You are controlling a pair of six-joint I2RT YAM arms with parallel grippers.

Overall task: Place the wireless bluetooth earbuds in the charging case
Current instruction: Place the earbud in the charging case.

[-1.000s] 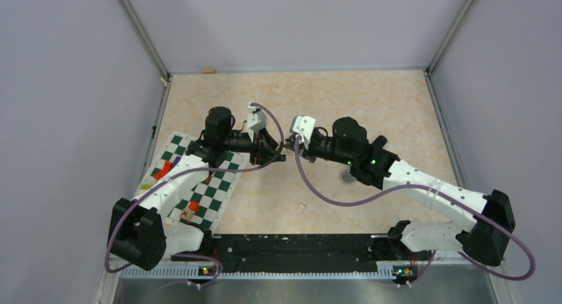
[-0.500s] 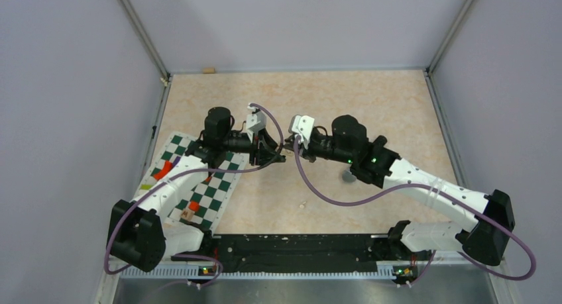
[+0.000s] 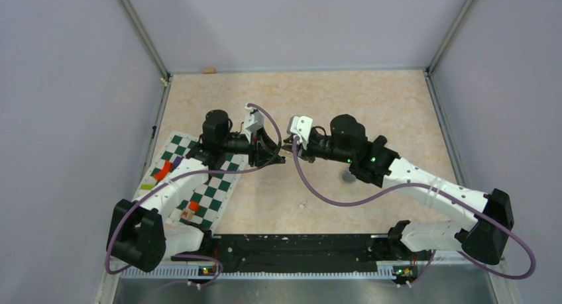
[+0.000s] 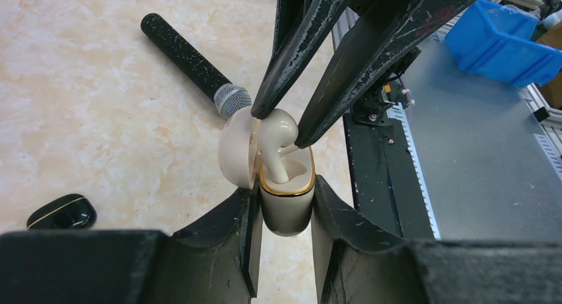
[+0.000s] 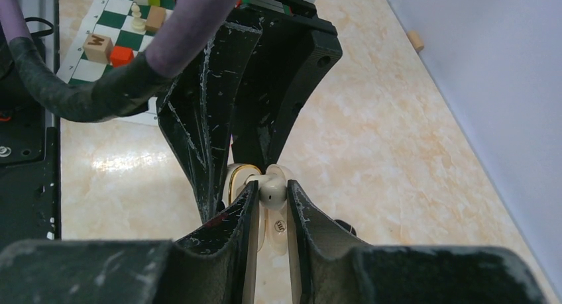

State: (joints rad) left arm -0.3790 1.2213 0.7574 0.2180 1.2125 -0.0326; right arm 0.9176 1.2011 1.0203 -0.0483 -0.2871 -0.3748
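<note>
Left gripper (image 4: 285,188), clamped on case (image 4: 286,212), and right gripper (image 5: 272,187), pinching earbud (image 4: 276,124), were shifted slightly toward 9 o'clock; block (image 5: 98,47) is lettered W or M.

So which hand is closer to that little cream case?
Left. The left hand clamps the cream case by its sides. The right hand is just above its opening, pinching a white earbud whose stem dips inside.
</note>
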